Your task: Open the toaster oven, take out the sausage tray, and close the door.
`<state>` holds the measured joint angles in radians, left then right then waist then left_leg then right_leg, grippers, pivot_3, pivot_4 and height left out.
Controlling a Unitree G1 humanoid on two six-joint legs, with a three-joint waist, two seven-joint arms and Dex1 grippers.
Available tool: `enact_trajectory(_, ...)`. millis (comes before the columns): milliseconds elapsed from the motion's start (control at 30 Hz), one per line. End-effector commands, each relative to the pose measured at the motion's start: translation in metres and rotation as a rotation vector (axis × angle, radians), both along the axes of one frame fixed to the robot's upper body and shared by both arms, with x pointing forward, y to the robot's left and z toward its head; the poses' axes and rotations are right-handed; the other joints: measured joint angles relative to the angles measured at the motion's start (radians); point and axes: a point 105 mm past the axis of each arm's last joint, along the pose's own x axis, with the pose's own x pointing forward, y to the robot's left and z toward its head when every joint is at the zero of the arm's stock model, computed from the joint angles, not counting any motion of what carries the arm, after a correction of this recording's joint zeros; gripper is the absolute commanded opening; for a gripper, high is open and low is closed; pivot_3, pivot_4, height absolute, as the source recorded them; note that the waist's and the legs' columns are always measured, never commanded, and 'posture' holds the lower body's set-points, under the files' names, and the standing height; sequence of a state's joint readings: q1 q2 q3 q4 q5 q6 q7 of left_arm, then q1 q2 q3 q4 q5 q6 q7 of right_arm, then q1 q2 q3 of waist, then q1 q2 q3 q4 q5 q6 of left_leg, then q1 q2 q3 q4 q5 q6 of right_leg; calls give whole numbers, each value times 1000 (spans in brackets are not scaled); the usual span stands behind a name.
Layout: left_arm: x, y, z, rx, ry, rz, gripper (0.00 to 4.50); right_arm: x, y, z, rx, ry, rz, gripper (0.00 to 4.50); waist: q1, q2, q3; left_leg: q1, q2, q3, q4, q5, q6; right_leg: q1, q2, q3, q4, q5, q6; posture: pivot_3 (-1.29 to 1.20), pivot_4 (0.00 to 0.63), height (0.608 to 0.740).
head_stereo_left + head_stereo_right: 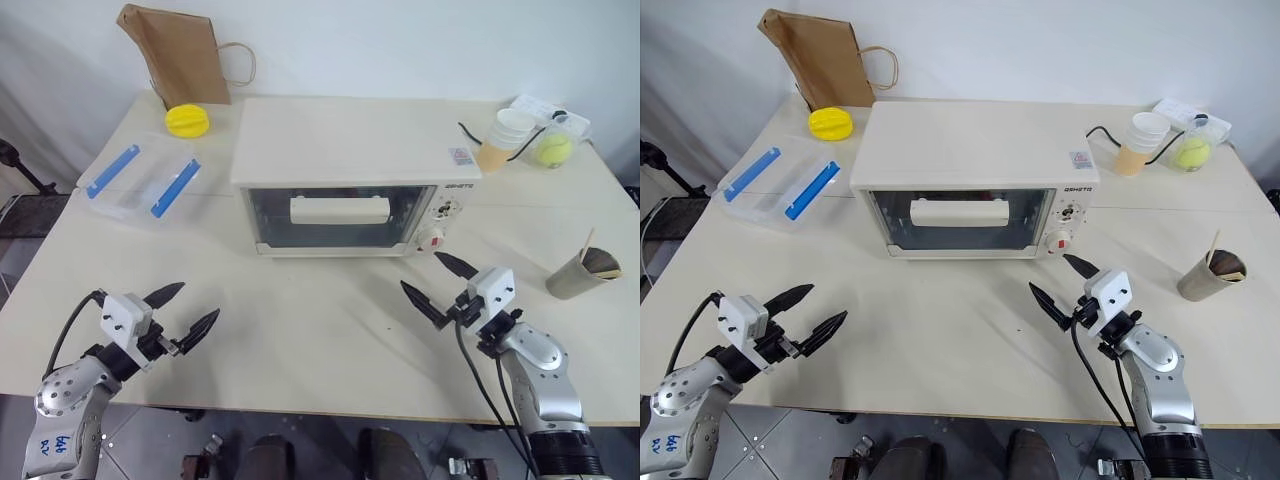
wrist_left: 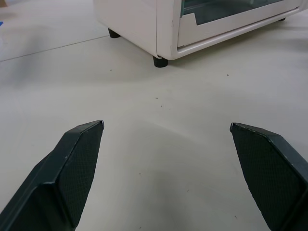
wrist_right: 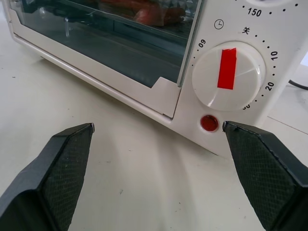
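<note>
Both eye views look down from above on the bench; both wrist views sit low, close to the oven.

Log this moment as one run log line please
toaster oven door: shut | left tool: open, empty | right tool: open, empty

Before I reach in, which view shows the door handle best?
The right eye view: the white bar handle sits whole and central on the closed glass door. The left eye view shows it equally whole. The wrist views catch the door's lower glass and frame, not the handle.
</note>
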<state>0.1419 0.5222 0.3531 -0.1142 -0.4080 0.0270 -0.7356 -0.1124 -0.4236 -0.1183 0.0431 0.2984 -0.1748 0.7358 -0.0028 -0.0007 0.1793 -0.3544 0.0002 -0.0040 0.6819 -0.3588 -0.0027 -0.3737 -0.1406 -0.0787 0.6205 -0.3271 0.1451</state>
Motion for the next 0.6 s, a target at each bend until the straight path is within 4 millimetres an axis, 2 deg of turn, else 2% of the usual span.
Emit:
enact_trajectory(33,0,-2,6,44,-33,-21,4475,-2,-4,8,-7,-33,6,4500,0,0,0,0,0,0,0,0,0,0,0,0,0,0,0,0,150,740)
enact_trajectory(133,0,-1,18,-75,-18,-55,4475,-7,-2,11,-1,-29,40,4500,0,0,0,0,0,0,0,0,0,0,0,0,0,0,0,0,150,740)
enact_trajectory(233,-9,-2,59,-209,-52,-226,4475,-27,-1,28,14,-30,110,4500,4,1,1,0,4,-1,0,0,0,-1,0,0,1,0,0,0,150,740)
enact_trajectory(333,-8,-8,87,-249,-62,-326,4475,-44,0,46,56,-24,153,4500,5,2,2,-2,4,-3,0,0,0,-1,0,-1,0,0,0,0,150,740)
enact_trajectory(500,-11,-17,101,-224,-19,-437,4475,-45,4,58,142,3,178,4500,-6,3,2,1,2,1,-1,0,1,2,-1,1,-2,0,1,0,150,740)
enact_trajectory(600,-9,-17,100,-206,-4,-451,4475,-39,22,70,171,14,241,4500,-9,4,3,1,2,2,-1,0,0,0,1,2,-1,0,1,0,150,740)
